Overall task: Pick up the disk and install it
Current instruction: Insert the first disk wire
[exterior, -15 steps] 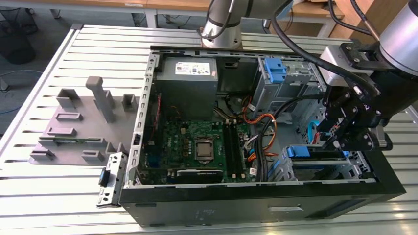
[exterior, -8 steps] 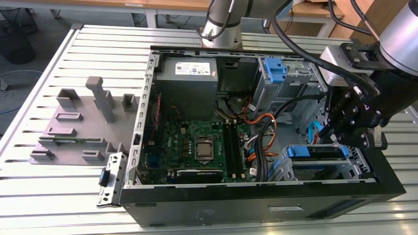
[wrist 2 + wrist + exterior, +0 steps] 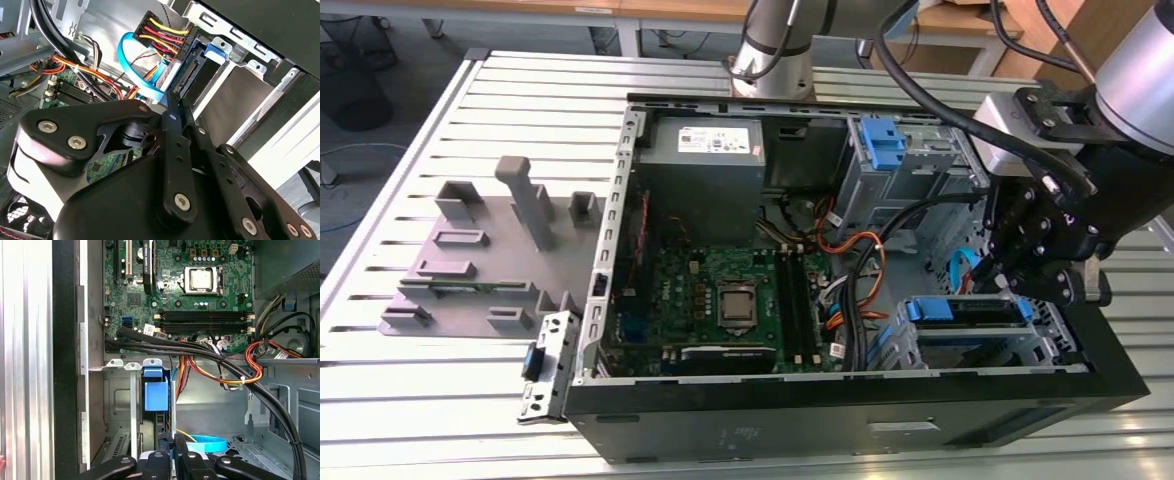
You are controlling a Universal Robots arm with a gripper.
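The disk [image 3: 970,312] stands on edge in the drive cage at the case's front corner, on the exterior view's right, its blue side rail uppermost. My gripper [image 3: 1023,288] hangs just over the cage, right beside the disk's end. In the first wrist view the blue rail of the disk [image 3: 156,392] sits in the bay slot, and the black fingers [image 3: 159,462] lie close together at the disk's near end. In the second wrist view the fingertips of my gripper [image 3: 171,102] meet against the connector end of the disk [image 3: 200,75]. Nothing is held between the fingers.
The grey power-supply box [image 3: 703,140] and a blue latch [image 3: 883,140] sit at the case's back. The motherboard [image 3: 720,300] covers part of the floor. Black and coloured cables [image 3: 210,357] and a blue flat cable [image 3: 135,70] run close to the bay. A grey fixture [image 3: 480,250] lies outside the case.
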